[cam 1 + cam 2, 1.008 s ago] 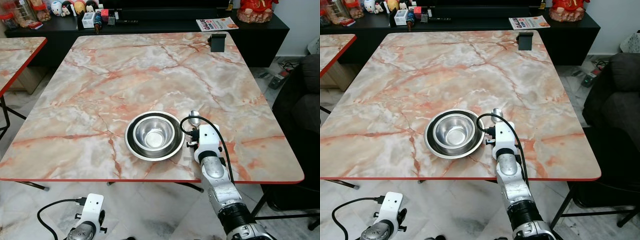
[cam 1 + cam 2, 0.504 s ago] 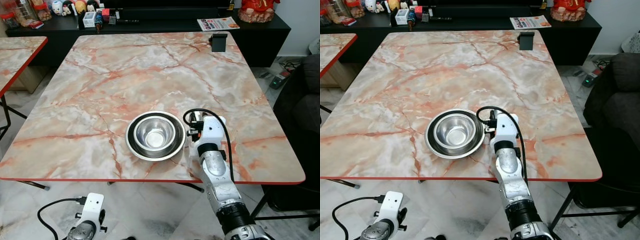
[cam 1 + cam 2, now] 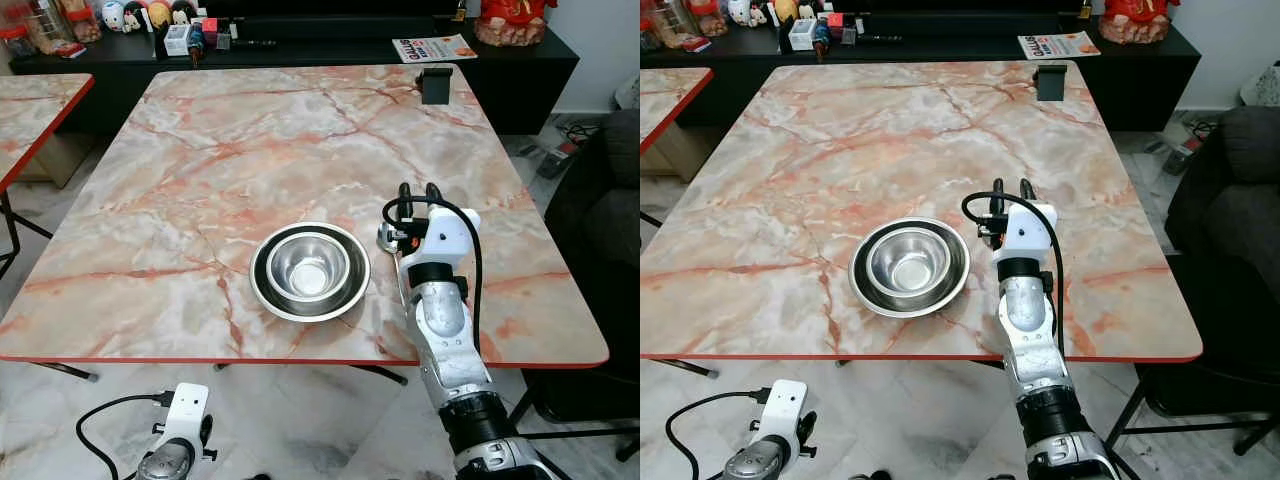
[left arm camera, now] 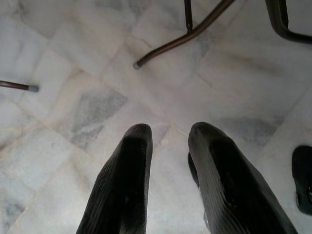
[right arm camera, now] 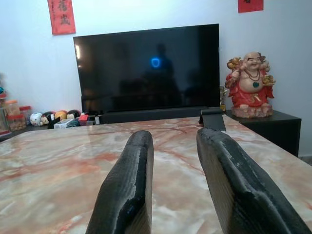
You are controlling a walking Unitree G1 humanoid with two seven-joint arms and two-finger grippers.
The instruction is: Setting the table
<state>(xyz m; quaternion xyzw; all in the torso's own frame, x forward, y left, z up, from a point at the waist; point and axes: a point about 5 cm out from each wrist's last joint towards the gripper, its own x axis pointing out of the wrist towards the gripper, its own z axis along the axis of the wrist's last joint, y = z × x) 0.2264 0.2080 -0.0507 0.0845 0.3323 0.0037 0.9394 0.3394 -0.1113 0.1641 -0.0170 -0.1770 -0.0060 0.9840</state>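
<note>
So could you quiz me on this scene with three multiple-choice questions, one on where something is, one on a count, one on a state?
1. Where is the right pincer?
A. above the marble-patterned table, right of the bowls
B. inside the bowls
C. near the floor

2. How many shiny steel bowls are stacked?
A. one
B. two
C. four

3. The right pincer's black fingers are:
A. shut on a spoon
B. shut on a bowl
C. open, holding nothing

Answers: 1 A, it rises beside the bowls over the tabletop. 2 B, a smaller bowl nests in a wider one. 3 C, the wrist view shows a bare gap between the fingers.
</note>
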